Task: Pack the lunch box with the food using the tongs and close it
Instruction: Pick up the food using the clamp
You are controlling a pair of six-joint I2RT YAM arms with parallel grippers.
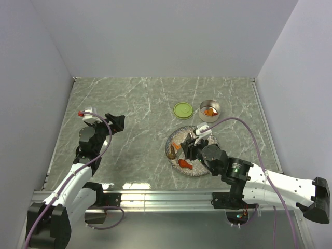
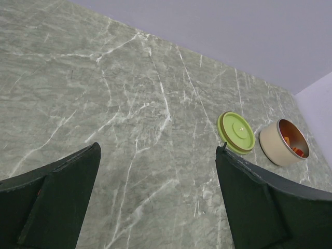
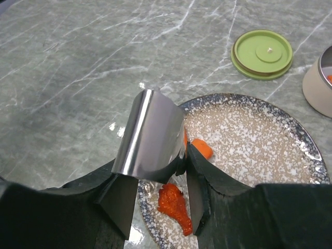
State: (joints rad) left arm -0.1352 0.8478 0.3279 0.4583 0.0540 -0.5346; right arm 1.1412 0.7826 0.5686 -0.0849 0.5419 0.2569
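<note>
R gripper (image 3: 155, 168) is clamped on the tongs (image 3: 150, 132): a shiny metal blade is pinched between its fingers and held over the speckled plate (image 3: 249, 140). The tong tips are hidden, so whether any food is caught in them can't be told. On the plate, an orange piece (image 3: 201, 148) is seen right beside the blade's edge, and a red piece (image 3: 174, 203) is seen closer to the wrist cam, near the rim. In the top view a brown piece (image 1: 171, 152) is also seen by the plate's left edge. The lunch box (image 1: 209, 110) is stood upright on the table (image 1: 129, 104) just beyond the plate, w/ orange food (image 1: 209, 111) seen inside. Its lid (image 1: 183, 110) is laid flat just left of it, not touching, so the box is left uncovered. L gripper (image 2: 158, 150) is spread wide w/ nothing between the jaws. It is held over the table's left side, well apart from box, lid and plate.
</note>
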